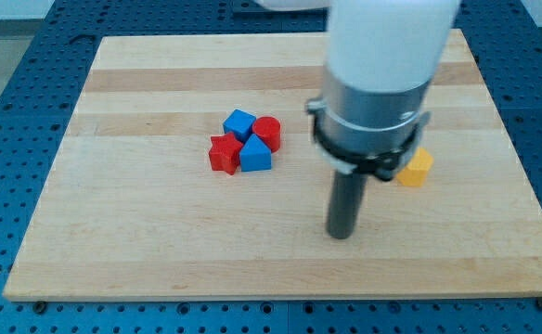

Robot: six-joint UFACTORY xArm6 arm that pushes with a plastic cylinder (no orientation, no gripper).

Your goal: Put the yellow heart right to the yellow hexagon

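One yellow block [416, 168] shows at the view's right, partly hidden behind the arm; its shape cannot be made out, so I cannot tell whether it is the heart or the hexagon. A second yellow block is not in sight. My tip [341, 234] rests on the board below and to the left of that yellow block, apart from it. The arm's wide grey and white body [373, 83] covers the board above the tip.
A tight cluster sits left of centre: a blue cube [239, 122], a red cylinder [267, 132], a red star [224, 153] and a blue house-shaped block [255, 155]. The wooden board [160, 241] lies on a blue perforated table [11, 56].
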